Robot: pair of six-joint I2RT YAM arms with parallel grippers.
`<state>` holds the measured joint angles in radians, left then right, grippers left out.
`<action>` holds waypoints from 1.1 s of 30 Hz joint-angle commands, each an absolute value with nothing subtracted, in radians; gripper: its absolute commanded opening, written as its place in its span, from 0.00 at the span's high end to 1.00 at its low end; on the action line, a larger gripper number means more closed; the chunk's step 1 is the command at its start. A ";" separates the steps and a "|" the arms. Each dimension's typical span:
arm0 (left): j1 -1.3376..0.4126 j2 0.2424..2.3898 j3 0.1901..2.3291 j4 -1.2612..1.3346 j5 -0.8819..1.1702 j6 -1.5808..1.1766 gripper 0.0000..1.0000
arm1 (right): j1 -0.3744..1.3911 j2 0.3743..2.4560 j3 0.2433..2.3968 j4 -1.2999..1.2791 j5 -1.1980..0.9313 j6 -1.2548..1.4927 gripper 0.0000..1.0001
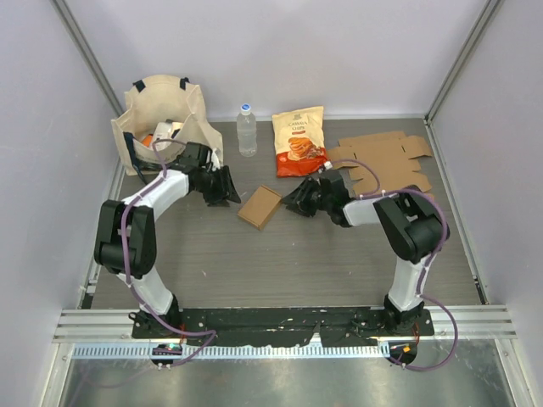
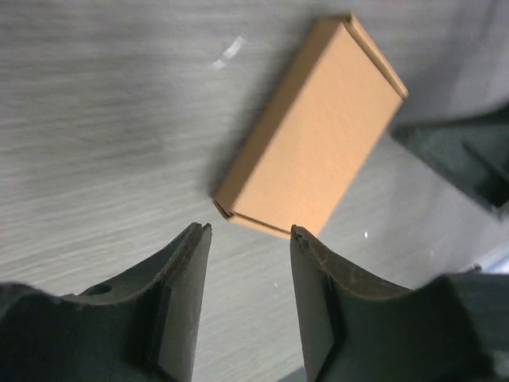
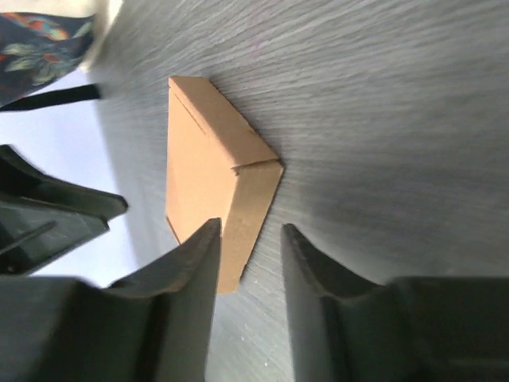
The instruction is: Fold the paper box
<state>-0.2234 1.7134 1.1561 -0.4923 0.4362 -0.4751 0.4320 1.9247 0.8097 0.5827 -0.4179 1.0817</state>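
A small brown paper box [image 1: 260, 207], folded shut, lies flat on the grey table between both arms. My left gripper [image 1: 227, 192] is just left of it, open with nothing between its fingers; in the left wrist view the box [image 2: 314, 135] lies just beyond the gripper [image 2: 250, 232]. My right gripper [image 1: 297, 201] is just right of the box, open and empty. In the right wrist view the box [image 3: 208, 179] sits in front of the gripper [image 3: 250, 229], slightly to its left finger's side.
Flat unfolded cardboard sheets [image 1: 382, 161] lie at the back right. A snack bag [image 1: 299, 141] and a water bottle [image 1: 246, 129] stand behind the box. A canvas tote bag [image 1: 161, 119] sits at the back left. Side walls enclose the table.
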 commanded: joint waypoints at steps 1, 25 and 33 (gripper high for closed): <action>-0.239 1.762 1.270 -0.532 0.128 -0.537 0.55 | 0.595 1.749 0.926 -0.029 -0.005 0.830 0.70; -0.425 1.890 1.252 -0.592 -0.019 -0.528 0.81 | 0.913 1.994 1.270 -0.262 0.279 1.152 0.99; -0.465 1.722 1.017 -0.494 0.132 -0.603 0.90 | 0.919 2.051 1.344 -0.151 0.106 1.284 0.99</action>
<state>-0.4152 1.8046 1.1366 -0.5350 -0.0441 -0.5293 0.8932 1.9862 1.2823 -0.2874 0.2794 1.1767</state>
